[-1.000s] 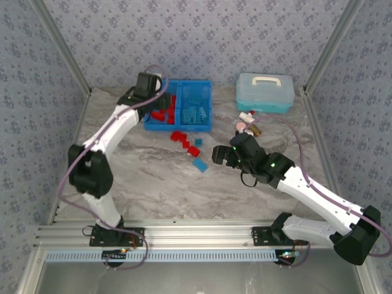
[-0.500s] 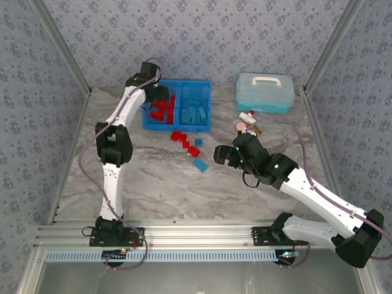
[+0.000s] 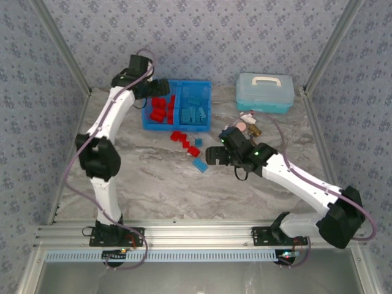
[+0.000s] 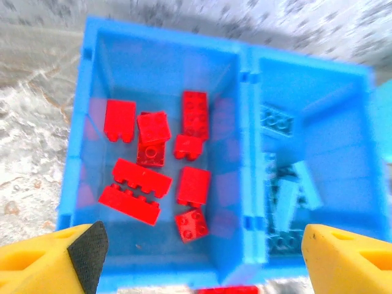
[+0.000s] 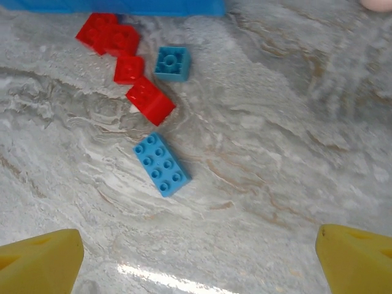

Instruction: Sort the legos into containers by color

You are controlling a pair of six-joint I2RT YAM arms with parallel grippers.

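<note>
The blue bin [image 3: 210, 105] stands at the back of the table. Its left compartment holds several red legos [image 4: 144, 179], its right one light blue legos [image 4: 286, 195]. My left gripper [image 3: 159, 87] hovers over the red compartment, open and empty, its yellow fingers [image 4: 43, 263] wide apart. Loose on the table in front of the bin lie a long blue lego [image 5: 162, 164], a small blue lego [image 5: 171, 64] and several red legos [image 5: 150, 100]. My right gripper [image 3: 214, 154] hangs open just right of the long blue lego [image 3: 200, 165], nothing between its fingers [image 5: 358, 260].
A pale blue lidded case [image 3: 264, 92] with a white handle stands at the back right. A small pink disc [image 3: 242, 125] and a brass-coloured piece [image 3: 254, 131] lie in front of it, behind my right arm. Patterned walls close in the table.
My left gripper has opened over the red compartment while the arm shifted a little toward the back of the table. My right arm has shifted a little left toward the loose legos.
</note>
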